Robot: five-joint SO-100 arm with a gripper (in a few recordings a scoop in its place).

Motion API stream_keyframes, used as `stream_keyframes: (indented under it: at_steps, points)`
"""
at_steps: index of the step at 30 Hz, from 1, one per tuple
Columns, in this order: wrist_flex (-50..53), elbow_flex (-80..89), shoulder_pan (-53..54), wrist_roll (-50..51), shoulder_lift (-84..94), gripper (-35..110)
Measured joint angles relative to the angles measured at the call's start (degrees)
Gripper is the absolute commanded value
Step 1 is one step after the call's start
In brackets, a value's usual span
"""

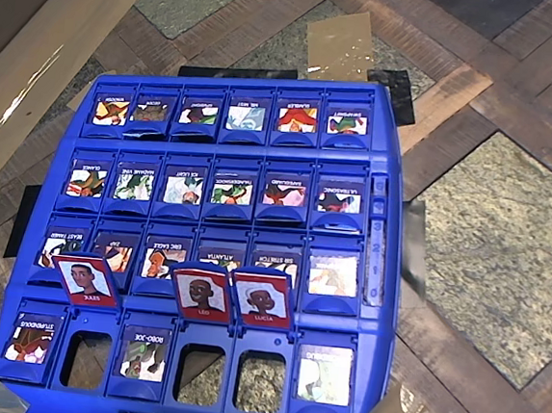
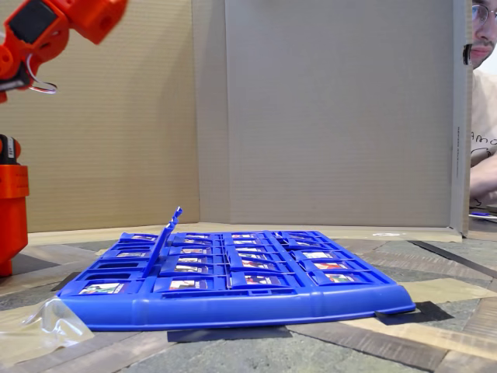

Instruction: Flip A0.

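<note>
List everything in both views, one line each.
board: one, blue, middle of the table
raised cards: three, red-framed, standing near the board's bottom row in the overhead view
flat cards: twenty-one, picture side up, lying in the other slots
table: one, wood and stone pattern, under the board
cardboard: tan, walls behind the board
tape: clear, at the board's corners
person: one, right edge of the fixed view
arm: one, orange, upper left of the fixed view
</note>
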Motion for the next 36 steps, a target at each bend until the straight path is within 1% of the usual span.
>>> stream_keyframes:
  at_steps: [4, 10, 15, 23, 32, 36]
  points:
    - [-14.9, 4.1, 0.0, 5.0, 0.6, 0]
    - [-29.7, 9.0, -0.2, 10.9, 0.9, 0]
    - [-37.9, 10.0, -0.2, 14.6, 1.2, 0]
    - [-46.8, 10.7, -0.2, 19.7, 1.8, 0]
    - [-55.9, 10.7, -0.2, 16.3, 2.5, 1]
    - [-59.2, 11.0, -0.2, 8.2, 2.6, 1]
